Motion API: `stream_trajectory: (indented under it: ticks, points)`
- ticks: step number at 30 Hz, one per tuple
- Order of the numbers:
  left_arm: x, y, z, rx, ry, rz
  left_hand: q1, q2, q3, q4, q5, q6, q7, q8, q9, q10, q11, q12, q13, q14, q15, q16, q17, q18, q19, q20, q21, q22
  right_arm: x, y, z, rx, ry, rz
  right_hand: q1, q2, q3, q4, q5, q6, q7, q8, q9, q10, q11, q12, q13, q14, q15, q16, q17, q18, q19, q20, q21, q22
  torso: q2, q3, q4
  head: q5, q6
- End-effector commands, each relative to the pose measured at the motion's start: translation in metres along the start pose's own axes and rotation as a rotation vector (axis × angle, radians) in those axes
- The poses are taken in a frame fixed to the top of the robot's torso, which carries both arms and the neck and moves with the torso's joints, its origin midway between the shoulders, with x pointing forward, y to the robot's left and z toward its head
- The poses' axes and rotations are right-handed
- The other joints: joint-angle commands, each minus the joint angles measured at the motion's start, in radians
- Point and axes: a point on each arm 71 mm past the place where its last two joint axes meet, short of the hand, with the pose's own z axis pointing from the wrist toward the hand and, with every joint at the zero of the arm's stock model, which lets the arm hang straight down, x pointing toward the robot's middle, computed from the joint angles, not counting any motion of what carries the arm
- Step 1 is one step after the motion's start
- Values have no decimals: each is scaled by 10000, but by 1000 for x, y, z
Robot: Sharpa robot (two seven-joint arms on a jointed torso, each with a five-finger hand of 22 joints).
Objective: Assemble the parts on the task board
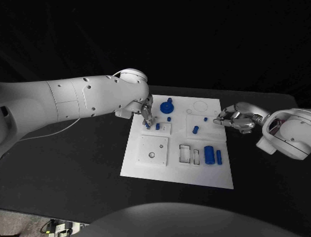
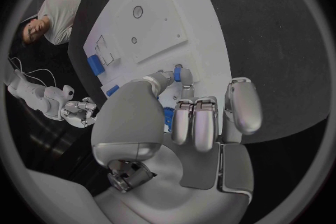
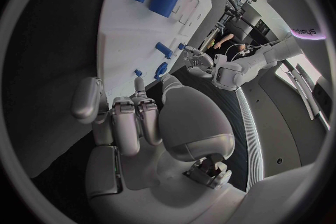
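Head view – task board: the white task board (image 1: 178, 163) is seen at the table's middle, and everything below is placed from it.
Head view – left hand: the left hand (image 1: 145, 114) is held over the board's left far part, a small blue peg (image 1: 148, 126) pinched at its fingertips, long axis roughly upright, just above a square inset.
Head view – right hand: the right hand (image 1: 234, 120) is held at the board's right edge, fingers curled in; whether anything is held cannot be told.
Head view – other parts: a blue knob (image 1: 166, 106) lies just beyond the left hand; a large blue cylinder (image 1: 209, 154) and a slim blue bar (image 1: 219, 157) lie near the board's right near part, well apart from both hands.
Left wrist view – grip: the peg (image 2: 178, 74) is seen between fingertips, the board directly beneath.
Right wrist view – hand: the fingers (image 3: 133, 123) are partly open beside the board.
Judgement: the left hand is nearer the insertion; the small blue piece on the plate beside that hand stands closest as an obstacle.
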Motion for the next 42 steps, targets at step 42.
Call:
stream_trajectory:
  ticks: [42]
  points:
    - [6, 1, 6, 6, 77, -177, -78, 110, 608, -479, 66, -31, -105, -152, -52, 1037, -40, 24, 2631, 1033, -12, 25, 2633, 101, -56, -39, -180, 1766, 2, 0, -1, -30, 177, -78, 90, 14, 35, -13, 42, -80, -14, -48, -9, 1042, 11, 38, 2631, 1020, 59, -4, 2603, 183, -79, 17, -58, 1338, -1, 2, -1, -11, 2]
